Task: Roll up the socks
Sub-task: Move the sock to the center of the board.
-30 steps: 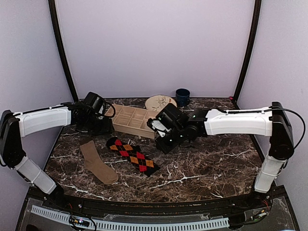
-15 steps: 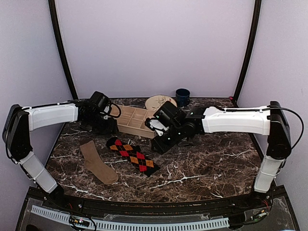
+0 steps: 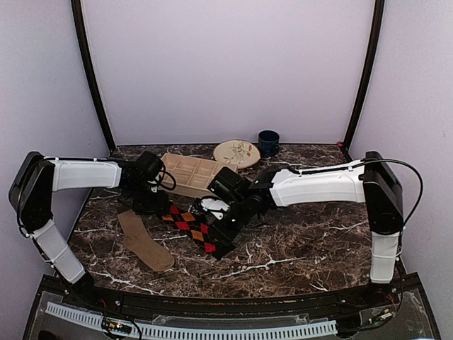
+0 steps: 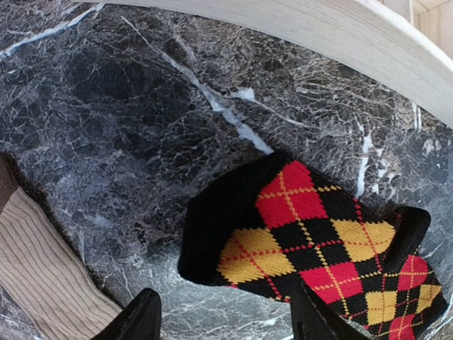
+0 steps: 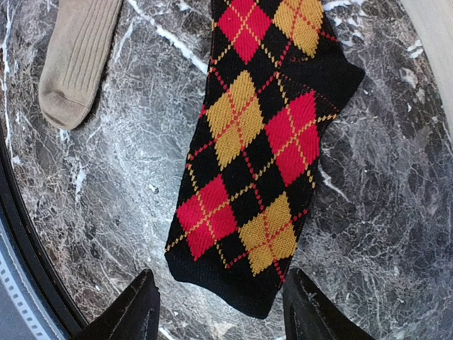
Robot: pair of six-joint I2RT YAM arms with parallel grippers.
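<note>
Argyle sock (image 5: 248,163) is overhung by the left gripper (image 4: 223,319) and right gripper (image 5: 219,312), both spread and empty; its flat edge could be missed and merely pushed

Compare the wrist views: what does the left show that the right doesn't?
Left only: the end of the argyle sock nearest the tray. Right only: its other end, the rounded tip of the tan sock, and the front edge of the table. Both: both socks on the marble; left pincer and right pincer open, empty.
</note>
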